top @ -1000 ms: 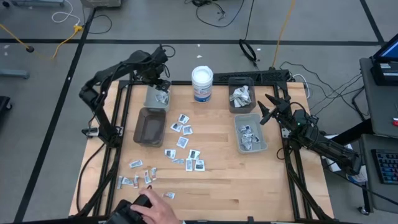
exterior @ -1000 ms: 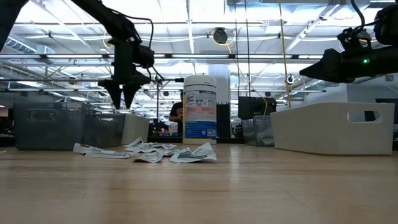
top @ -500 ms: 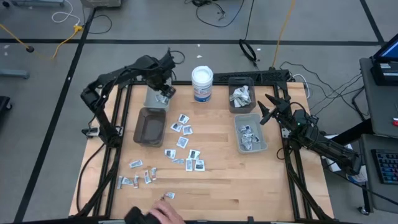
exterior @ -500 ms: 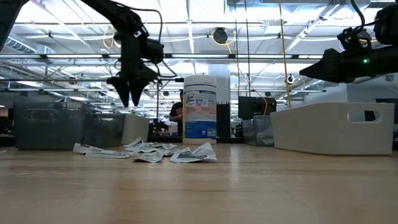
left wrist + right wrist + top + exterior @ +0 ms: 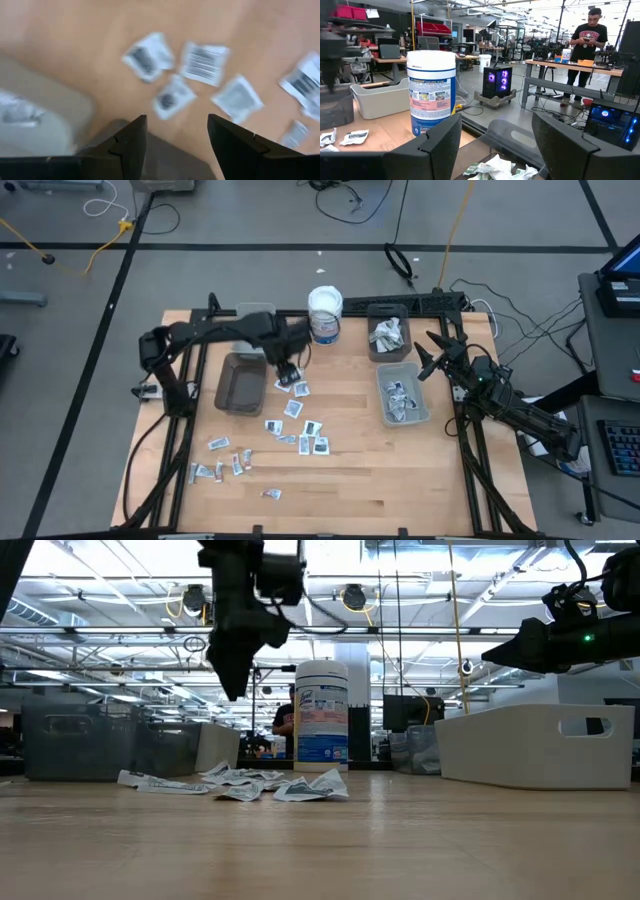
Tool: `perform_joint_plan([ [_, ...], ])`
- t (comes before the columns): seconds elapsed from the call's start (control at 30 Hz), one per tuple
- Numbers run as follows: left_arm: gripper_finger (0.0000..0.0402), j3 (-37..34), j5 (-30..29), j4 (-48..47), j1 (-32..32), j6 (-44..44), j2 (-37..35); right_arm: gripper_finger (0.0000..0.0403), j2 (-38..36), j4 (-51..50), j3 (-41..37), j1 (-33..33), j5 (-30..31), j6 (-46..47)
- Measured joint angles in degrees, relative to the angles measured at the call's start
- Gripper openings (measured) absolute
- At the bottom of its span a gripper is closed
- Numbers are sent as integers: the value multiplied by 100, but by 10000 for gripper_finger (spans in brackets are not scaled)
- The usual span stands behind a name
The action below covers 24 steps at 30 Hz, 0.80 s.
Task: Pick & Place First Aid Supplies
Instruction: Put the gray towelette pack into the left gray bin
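Hovering wide-jawed, left gripper [image 5: 290, 366] over packets [image 5: 295, 387] at twelve o'clock; bins [image 5: 402, 392] partly filled (many loose); right gripper [image 5: 432, 352] open, idle.

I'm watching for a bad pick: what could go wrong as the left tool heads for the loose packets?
1. The left tool, open and empty, hovers over packets lying close together, so it may pinch two or push them aside.
2. The dark bin sits right beside it; a low swing could nudge the bin.
3. The tub stands near the arm and might be tipped.
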Motion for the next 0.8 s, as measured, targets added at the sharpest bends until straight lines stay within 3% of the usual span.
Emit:
perform_joint_plan([
  [0.47, 214, 0, 10, 17, -2453, 682, 2, 238, 0, 1, -2, -1, 1, 0],
  [0.63, 214, 0, 40, 150, -2871, 452, 2, 238, 0, 0, 0, -1, 1, 1],
  [0.8, 214, 0, 249, 1009, -2994, 484, 190, 238, 0, 0, -2, 0, 1, 1],
])
